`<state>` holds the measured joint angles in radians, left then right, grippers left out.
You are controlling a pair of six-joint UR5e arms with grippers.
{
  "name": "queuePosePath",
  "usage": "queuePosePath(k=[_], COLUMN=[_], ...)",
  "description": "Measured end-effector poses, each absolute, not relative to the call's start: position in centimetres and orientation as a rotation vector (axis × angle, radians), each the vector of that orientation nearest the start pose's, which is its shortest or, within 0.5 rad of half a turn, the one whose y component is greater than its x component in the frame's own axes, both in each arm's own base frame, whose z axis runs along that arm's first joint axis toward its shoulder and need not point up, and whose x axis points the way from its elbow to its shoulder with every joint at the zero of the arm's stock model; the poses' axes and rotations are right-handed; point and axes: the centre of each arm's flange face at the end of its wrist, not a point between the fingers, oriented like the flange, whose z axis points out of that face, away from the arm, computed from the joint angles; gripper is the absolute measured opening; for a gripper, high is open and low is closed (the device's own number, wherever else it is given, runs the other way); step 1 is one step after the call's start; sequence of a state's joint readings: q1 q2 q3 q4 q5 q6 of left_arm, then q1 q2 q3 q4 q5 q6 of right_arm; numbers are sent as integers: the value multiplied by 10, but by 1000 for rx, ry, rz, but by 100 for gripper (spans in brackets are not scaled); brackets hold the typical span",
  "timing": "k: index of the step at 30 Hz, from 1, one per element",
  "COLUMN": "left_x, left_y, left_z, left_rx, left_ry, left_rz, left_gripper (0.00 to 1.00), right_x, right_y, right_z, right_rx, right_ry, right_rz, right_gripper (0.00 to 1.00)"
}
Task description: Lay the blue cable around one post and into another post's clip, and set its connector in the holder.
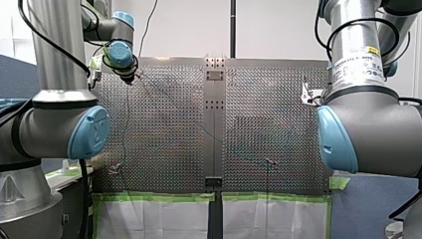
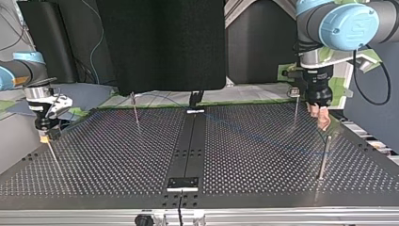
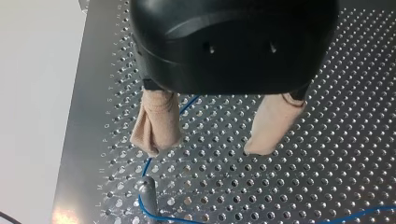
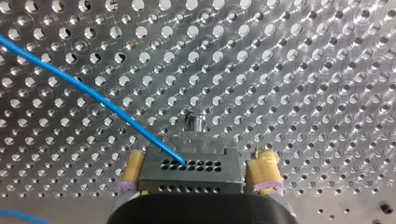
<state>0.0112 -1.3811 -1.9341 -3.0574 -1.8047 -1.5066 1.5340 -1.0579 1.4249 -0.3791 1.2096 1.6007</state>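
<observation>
In the right wrist view a grey connector block (image 4: pixel 191 170) with rows of small holes sits between the yellow pads (image 4: pixel 134 168) of my right gripper (image 4: pixel 200 161). The jaws are closed on it. The blue cable (image 4: pixel 93 95) leaves the block and runs away over the perforated plate. My left gripper (image 3: pixel 204 149) hangs open just above the plate, nothing between its beige pads (image 3: pixel 156 123). Under it the blue cable (image 3: pixel 144 212) bends around a thin metal post (image 3: pixel 148 189). In the top view my left gripper (image 2: pixel 321 117) is at the right and my right gripper (image 2: pixel 45 134) at the left.
A short metal stud (image 4: pixel 196 122) stands just ahead of the connector. Thin upright posts (image 2: pixel 135 110) (image 2: pixel 295 108) (image 2: pixel 324 155) rise from the perforated plate (image 2: pixel 117 155). A dark centre strip (image 2: pixel 190 141) divides it. Green tape (image 1: pixel 154 197) edges the plate's near side.
</observation>
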Motion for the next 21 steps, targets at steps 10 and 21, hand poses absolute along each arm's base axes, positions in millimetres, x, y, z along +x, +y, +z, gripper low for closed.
queuePosePath(k=[10,21], left_x=[395,393], left_y=[-106,-109], left_z=[404,403], left_rx=[-133,-131], left_ry=[1658,1662], left_rz=[251,243], left_gripper=[100,100], right_x=[145,145], right_y=[-675,-675], right_z=[294,295], right_rx=[1427,1426], right_ry=[-1053,-1053], right_rz=[1470,1469], right_gripper=[95,95])
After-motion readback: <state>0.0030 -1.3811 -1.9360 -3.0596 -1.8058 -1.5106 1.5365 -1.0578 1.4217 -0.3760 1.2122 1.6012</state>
